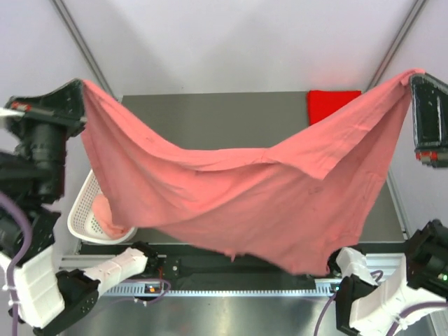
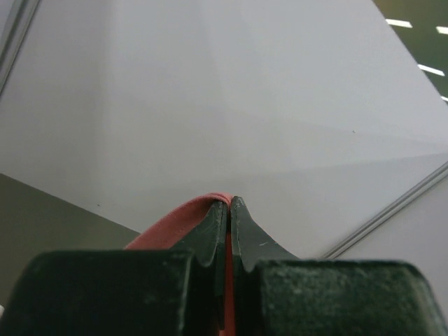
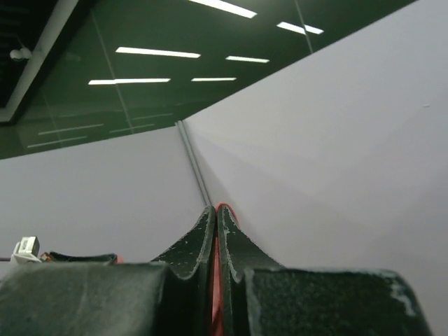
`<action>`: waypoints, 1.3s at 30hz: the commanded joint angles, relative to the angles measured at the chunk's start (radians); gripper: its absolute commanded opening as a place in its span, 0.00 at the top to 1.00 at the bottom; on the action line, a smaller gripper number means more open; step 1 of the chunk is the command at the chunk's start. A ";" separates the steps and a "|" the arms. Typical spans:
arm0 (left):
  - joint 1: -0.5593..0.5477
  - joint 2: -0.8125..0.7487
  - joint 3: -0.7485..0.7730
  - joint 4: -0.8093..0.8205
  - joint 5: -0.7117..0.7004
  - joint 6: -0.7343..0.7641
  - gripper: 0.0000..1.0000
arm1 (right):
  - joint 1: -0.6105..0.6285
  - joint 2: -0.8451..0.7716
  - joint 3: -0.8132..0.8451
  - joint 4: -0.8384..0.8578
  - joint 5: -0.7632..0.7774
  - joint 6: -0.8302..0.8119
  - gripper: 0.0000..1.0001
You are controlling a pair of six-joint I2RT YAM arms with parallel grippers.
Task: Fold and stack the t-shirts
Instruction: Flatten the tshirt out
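The left arm (image 1: 35,161) and right arm (image 1: 428,255) reach up and out to opposite sides. The left gripper (image 1: 80,85) and right gripper (image 1: 413,77) each pinch a shirt (image 1: 238,203) edge, jaws pressed together, wrists held high and well apart.

Pale, plain walls (image 1: 238,42) enclose a dark grey table (image 1: 210,119), with slim metal struts (image 1: 78,38) running up the corners. Above the walls, a dark ceiling (image 3: 105,28) carries rows of white strip lights (image 3: 157,52).
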 commanded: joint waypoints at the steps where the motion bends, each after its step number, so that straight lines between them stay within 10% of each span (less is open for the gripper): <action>1: -0.005 0.126 0.003 -0.019 0.012 -0.014 1.00 | 0.013 0.069 -0.070 -0.056 0.041 -0.040 1.00; 19: 0.024 0.601 -0.387 0.297 0.032 -0.120 1.00 | 0.051 0.276 -0.932 0.405 0.098 -0.264 1.00; 31: 0.186 1.147 -0.144 0.280 0.317 -0.137 1.00 | 0.122 0.788 -0.791 0.439 0.107 -0.350 1.00; 39: 0.271 1.269 0.004 0.232 0.509 -0.127 1.00 | 0.148 0.853 -0.691 0.258 0.118 -0.361 1.00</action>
